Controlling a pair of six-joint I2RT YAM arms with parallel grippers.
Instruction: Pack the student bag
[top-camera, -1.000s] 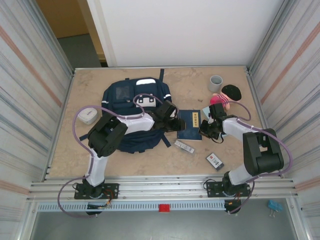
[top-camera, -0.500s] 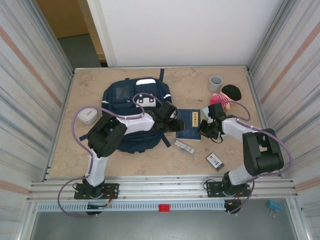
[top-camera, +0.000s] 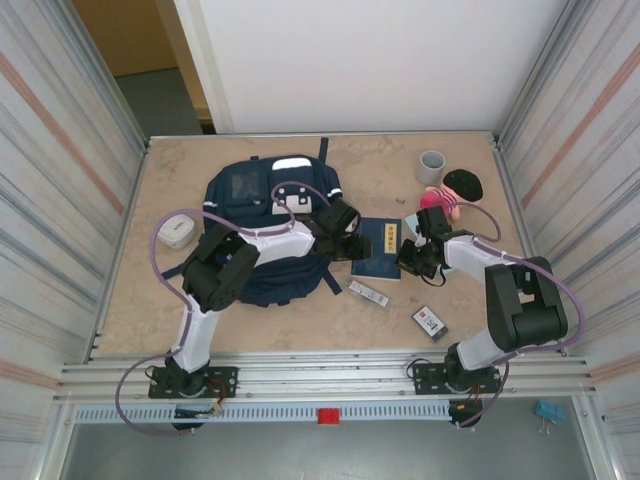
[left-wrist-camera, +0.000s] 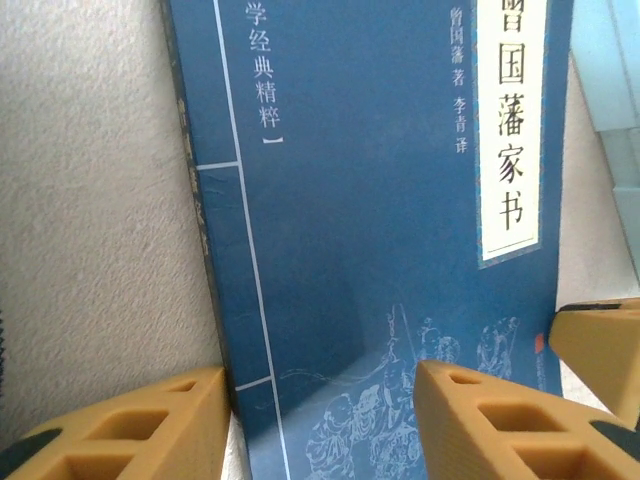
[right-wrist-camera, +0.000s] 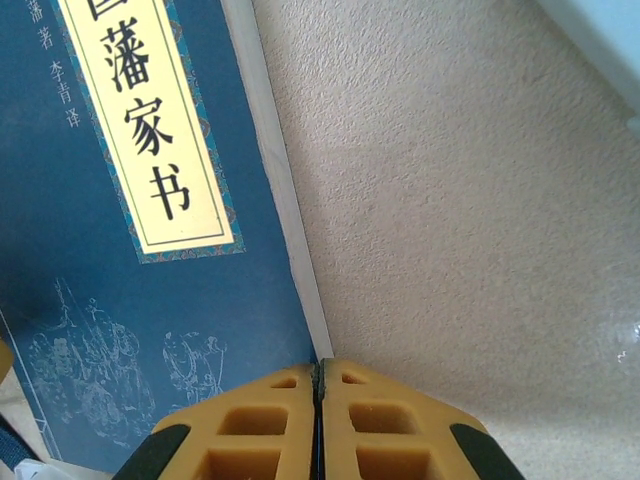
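Observation:
The student bag (top-camera: 250, 200), a large navy backpack with white patches, lies left of centre on the table. To its right lies a dark blue book (top-camera: 380, 255) with a cream title strip. My left gripper (top-camera: 354, 244) is open at the book's left edge. In the left wrist view one finger (left-wrist-camera: 130, 430) rests on the table beside the book (left-wrist-camera: 380, 200) and the other (left-wrist-camera: 500, 420) is over its cover. My right gripper (top-camera: 406, 260) is shut, its fingertips (right-wrist-camera: 318, 400) touching the right edge of the book (right-wrist-camera: 100, 300).
A white round case (top-camera: 173, 232) sits left of the bag. A grey cup (top-camera: 431, 166) and a pink doll (top-camera: 450, 195) stand at the back right. A pale blue item (top-camera: 410, 222) lies by the book's far right corner. A striped bar (top-camera: 368, 293) and a small box (top-camera: 430, 322) lie near the front.
My left arm has shifted a little, its gripper edging up along the book's left edge. The right arm and the book have stayed put.

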